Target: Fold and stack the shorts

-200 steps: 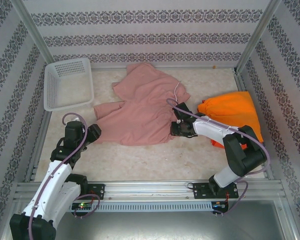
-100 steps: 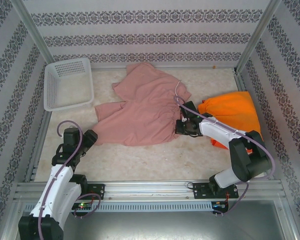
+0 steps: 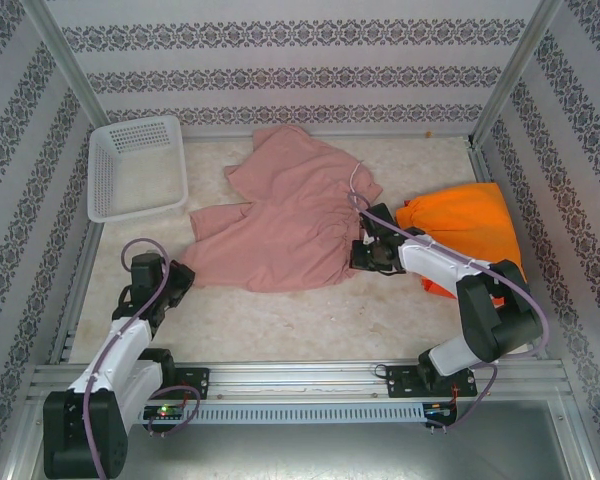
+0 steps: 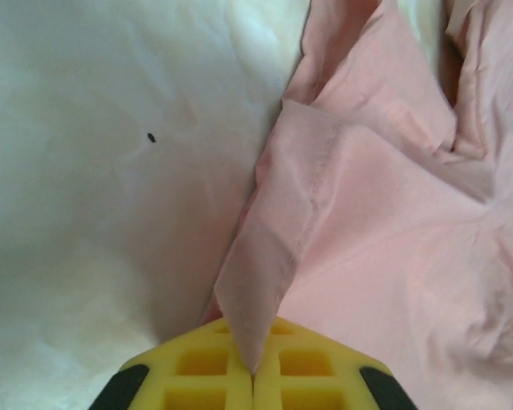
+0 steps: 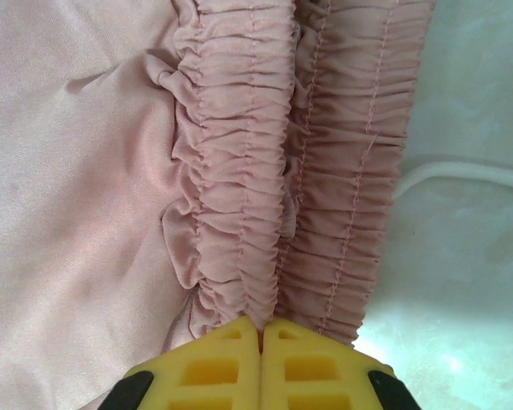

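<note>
Since earlier both closed: we see left pincer (image 4: 253,374) pinching pink shorts (image 3: 280,230) hem at their 8 o'clock, right pincer (image 5: 262,335) pinching waistband at 4 o'clock; orange shorts (image 3: 465,225) at 3 o'clock on table (image 3: 280,320).

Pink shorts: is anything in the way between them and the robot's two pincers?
Nothing visible. The left pincer is shut on a hem corner of the pink shorts, the right pincer on their gathered waistband.

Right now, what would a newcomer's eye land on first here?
The dusty pink shorts sprawl across the table, both grippers shut on them: the right gripper on the gathered waistband, the left gripper on a hem corner. Bright orange shorts lie at the right, a white mesh basket far left.
</note>
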